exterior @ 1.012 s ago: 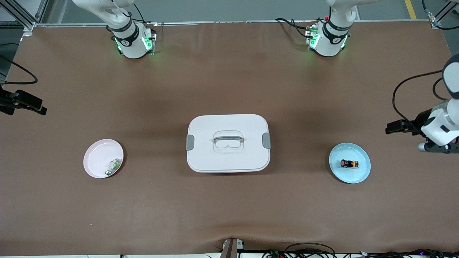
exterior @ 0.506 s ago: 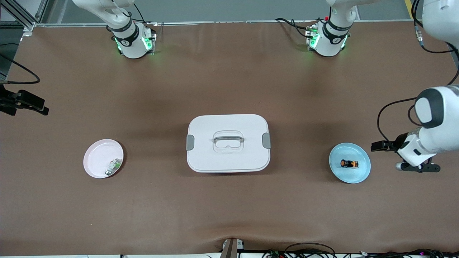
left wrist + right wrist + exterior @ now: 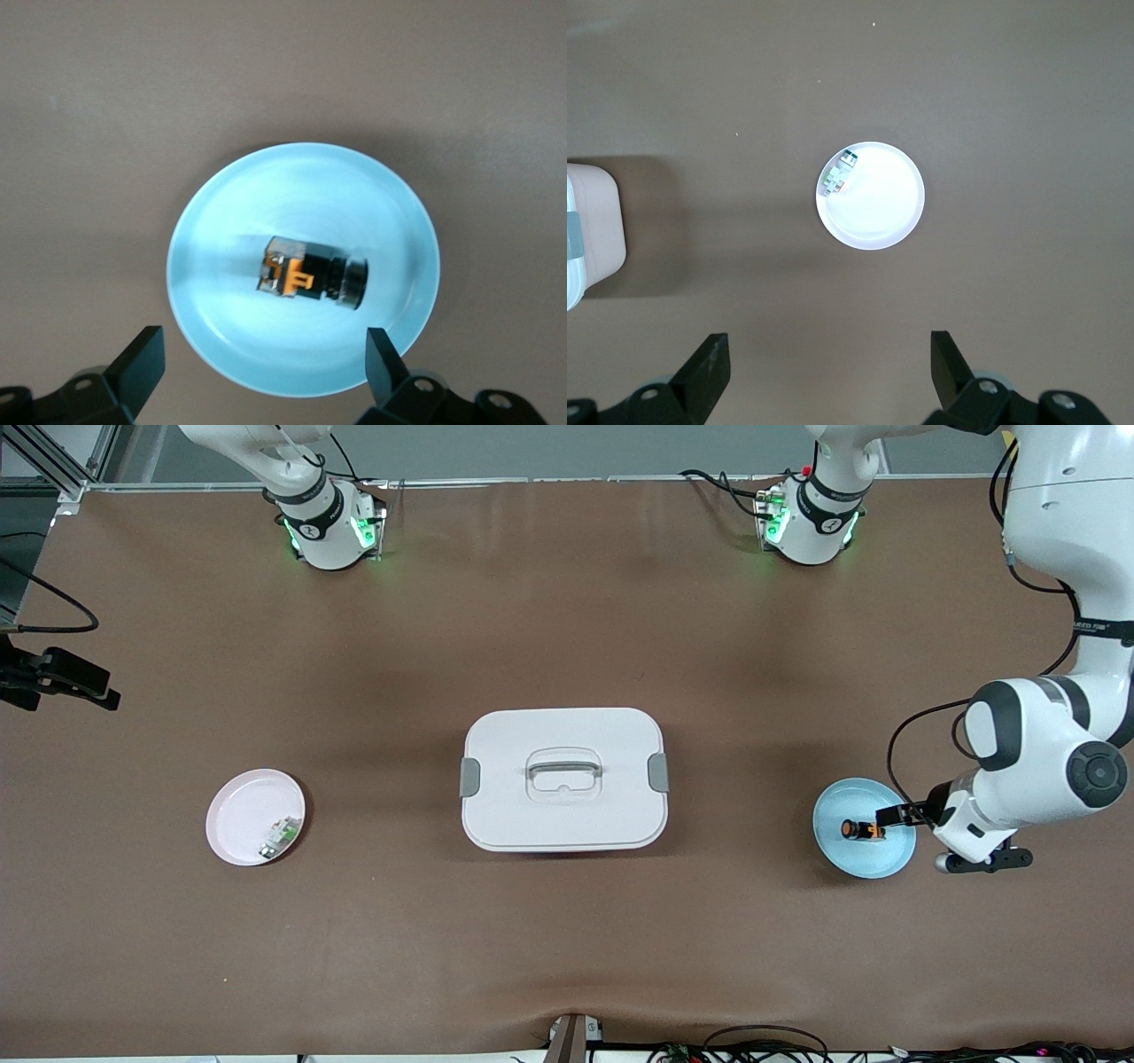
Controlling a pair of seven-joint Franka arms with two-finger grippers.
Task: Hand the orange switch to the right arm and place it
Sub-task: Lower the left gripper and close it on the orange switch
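The white jointed left arm is cut off at the front view's top edge, and its gripper is seen at the blue plate. The tiny black-and-orange switch (image 3: 312, 276) is blurred in the left wrist view, its button face turned from sight.

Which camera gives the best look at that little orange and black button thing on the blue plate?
The left wrist view: the orange switch lies large in the middle of the blue plate, its orange markings plain. The front view shows the switch only as a tiny speck beside the left gripper. The right wrist view does not show it.
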